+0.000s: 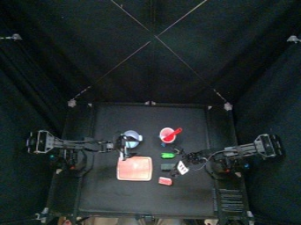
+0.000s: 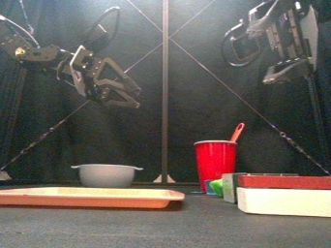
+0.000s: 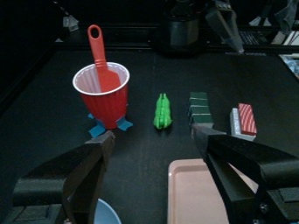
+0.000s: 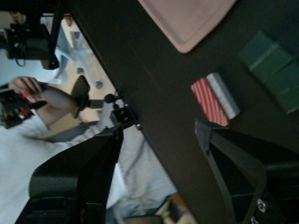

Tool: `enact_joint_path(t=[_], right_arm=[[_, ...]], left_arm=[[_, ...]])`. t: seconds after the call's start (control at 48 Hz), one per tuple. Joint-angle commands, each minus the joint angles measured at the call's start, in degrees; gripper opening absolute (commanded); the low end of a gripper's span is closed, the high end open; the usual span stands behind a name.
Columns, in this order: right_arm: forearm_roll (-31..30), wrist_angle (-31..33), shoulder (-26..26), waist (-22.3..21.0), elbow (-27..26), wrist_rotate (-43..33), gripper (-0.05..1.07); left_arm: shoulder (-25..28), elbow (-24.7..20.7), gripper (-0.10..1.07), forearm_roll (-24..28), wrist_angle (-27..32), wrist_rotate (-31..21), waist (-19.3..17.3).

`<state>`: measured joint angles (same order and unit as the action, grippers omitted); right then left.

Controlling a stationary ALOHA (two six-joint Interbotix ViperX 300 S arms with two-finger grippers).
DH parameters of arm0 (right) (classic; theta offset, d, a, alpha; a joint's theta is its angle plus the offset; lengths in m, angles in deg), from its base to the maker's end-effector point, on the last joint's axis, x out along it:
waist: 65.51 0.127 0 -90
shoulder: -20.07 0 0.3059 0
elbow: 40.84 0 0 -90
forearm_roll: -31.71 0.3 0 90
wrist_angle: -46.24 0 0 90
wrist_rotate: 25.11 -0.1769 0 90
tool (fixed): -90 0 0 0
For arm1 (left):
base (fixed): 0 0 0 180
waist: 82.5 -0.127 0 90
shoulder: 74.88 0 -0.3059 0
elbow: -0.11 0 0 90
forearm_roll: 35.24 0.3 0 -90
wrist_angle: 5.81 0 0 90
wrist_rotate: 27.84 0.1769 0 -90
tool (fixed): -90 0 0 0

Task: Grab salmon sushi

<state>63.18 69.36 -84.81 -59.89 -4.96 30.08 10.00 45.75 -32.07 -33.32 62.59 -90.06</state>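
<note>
At the left side of the table the left gripper [image 2: 114, 85] hangs raised with its jaws spread wide and nothing between them; from it the salmon sushi [image 3: 244, 121] lies ahead and off to its right, beyond the far corner of the pink board [image 3: 205, 188], so a reach from this side would have to pass over the board. The sushi rests flat on the bare table just past that board, apart from it, with the dark green block [image 4: 274, 54] near it on the far side. It is a short bar, striped red on top and white on the flank, and its long axis appears to run from one arm toward the other, an end turned to each gripper. Further right, the right gripper [image 4: 158, 129] is also held high and opened about as wide as it goes, empty; the sushi sits ahead of and below it, only slightly to one side of the gap between the jaws, lying on a slant to the line across them. By my reading the right arm is the better placed: it needs to descend, shift a little toward the bar and turn the wrist so the jaws close across the narrow width
</note>
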Motion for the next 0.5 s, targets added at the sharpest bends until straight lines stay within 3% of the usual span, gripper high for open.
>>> enact_joint_path(t=[0.0, 0.104, 0.25, 0.479], right_arm=[[2.64, -0.18, 0.97, 1.93, 0.18, -2.72, 0.97], [-0.53, -0.62, 2.55, 3.87, -0.44, -5.71, 0.97], [-10.37, -1.58, 5.10, 7.56, -2.37, -12.48, 0.96], [-26.81, 4.57, 8.26, 10.72, -5.36, -25.05, 0.96]], left_arm=[[-0.26, -1.23, 1.03, -0.09, -0.18, 0.00, 0.62], [-0.18, -1.14, 1.03, -0.09, -0.18, 0.00, 1.58], [0.09, -1.14, 1.03, -0.53, -0.18, -0.09, 2.29], [0.26, -1.05, 1.03, -2.46, -0.18, 0.00, 3.16]])
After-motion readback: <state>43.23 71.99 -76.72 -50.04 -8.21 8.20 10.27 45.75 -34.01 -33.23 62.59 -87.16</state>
